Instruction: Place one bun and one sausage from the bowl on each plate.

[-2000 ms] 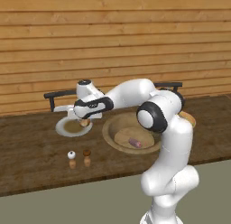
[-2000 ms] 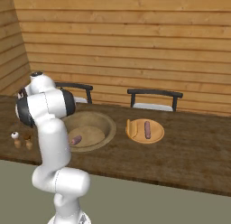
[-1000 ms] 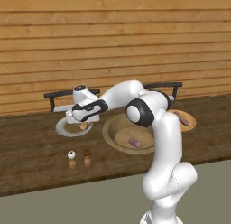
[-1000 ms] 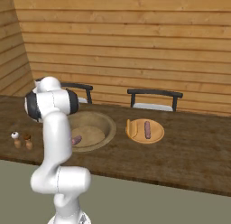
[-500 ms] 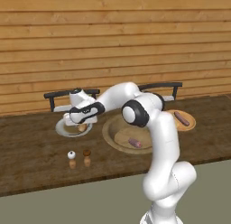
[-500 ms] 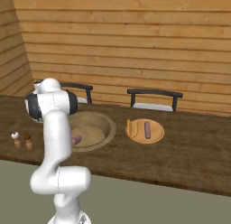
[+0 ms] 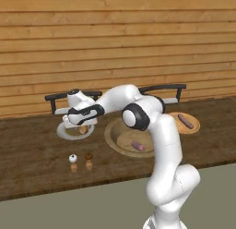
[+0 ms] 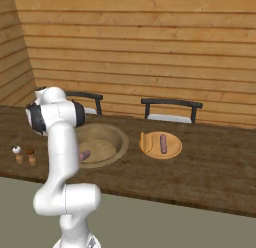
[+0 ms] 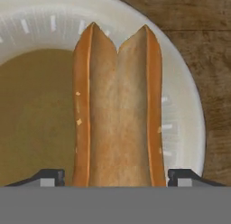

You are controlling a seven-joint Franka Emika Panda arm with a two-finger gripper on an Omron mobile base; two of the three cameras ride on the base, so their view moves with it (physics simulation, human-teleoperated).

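On white-rimmed plate: split bun lying flat; gripper spread, fingertips flanking bun, apart from it.

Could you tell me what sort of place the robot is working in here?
Probably a rustic kitchen or dining spot: a long wooden counter against a plank wall, chairs tucked behind it, and food laid out, with a bun on a white plate and a sausage in the bowl.

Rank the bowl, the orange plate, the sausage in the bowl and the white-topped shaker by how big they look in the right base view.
1. bowl
2. orange plate
3. sausage in the bowl
4. white-topped shaker, close to the sausage in apparent size, so their order is unsure.
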